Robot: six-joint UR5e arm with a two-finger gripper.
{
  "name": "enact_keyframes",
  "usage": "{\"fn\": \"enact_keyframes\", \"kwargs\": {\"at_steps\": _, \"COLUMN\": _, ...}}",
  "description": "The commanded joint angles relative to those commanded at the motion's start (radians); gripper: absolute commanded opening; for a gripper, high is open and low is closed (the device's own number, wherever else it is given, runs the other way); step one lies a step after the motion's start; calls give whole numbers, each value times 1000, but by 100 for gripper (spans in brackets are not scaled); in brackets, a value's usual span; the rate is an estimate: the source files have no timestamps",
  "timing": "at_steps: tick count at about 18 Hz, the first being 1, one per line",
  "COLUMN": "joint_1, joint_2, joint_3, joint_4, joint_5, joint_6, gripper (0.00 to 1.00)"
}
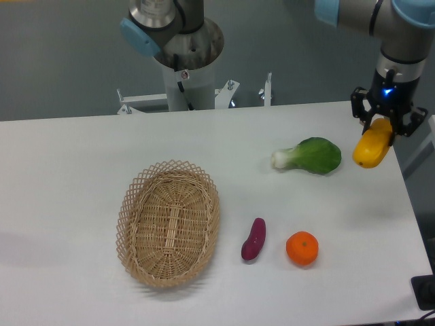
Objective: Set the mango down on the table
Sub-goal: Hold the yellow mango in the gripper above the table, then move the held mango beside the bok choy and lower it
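My hand is closed on the upper end of the glossy yellow, oblong mango, with a dark finger on either side of the fruit. The mango hangs beneath the fingers, its long axis tilted, with the lower end pointing down and toward the left of the frame. It is held at the far right of the large white flat surface, near the right edge and toward the back.

The deciding relation is horizontal: the release spot lies to the left of the fruit and toward the front. I judge the mango to be clear of the surface, though from this single fixed view I cannot tell how much gap remains beneath it.

Just to the left of the mango lies a green leafy vegetable with a white stem, near but not touching. The round orange and the small purple sweet potato lie well apart toward the front, and the oval wicker basket further left.

In my judgement the next move calls for a carry to the left and toward the front, keeping off the green vegetable and inside the right edge, since an oblong fruit set down tilted may roll.
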Motion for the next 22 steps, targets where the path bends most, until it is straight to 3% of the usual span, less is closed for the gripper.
{"fn": "enact_keyframes", "kwargs": {"at_steps": 10, "joint_1": -118, "joint_2": -77, "joint_3": -107, "joint_4": 212, "joint_5": 5, "joint_6": -304, "gripper": 45}}
{"fn": "enact_keyframes", "kwargs": {"at_steps": 15, "joint_1": -134, "joint_2": -132, "joint_3": -137, "joint_4": 276, "joint_5": 9, "joint_6": -307, "gripper": 44}}
{"fn": "enact_keyframes", "kwargs": {"at_steps": 19, "joint_1": -141, "joint_2": -210, "joint_3": -138, "joint_4": 374, "joint_5": 44, "joint_6": -243, "gripper": 44}}
{"fn": "enact_keyframes", "kwargs": {"at_steps": 22, "joint_1": -157, "joint_2": -216, "joint_3": -150, "joint_4": 376, "joint_5": 55, "joint_6": -233, "gripper": 44}}
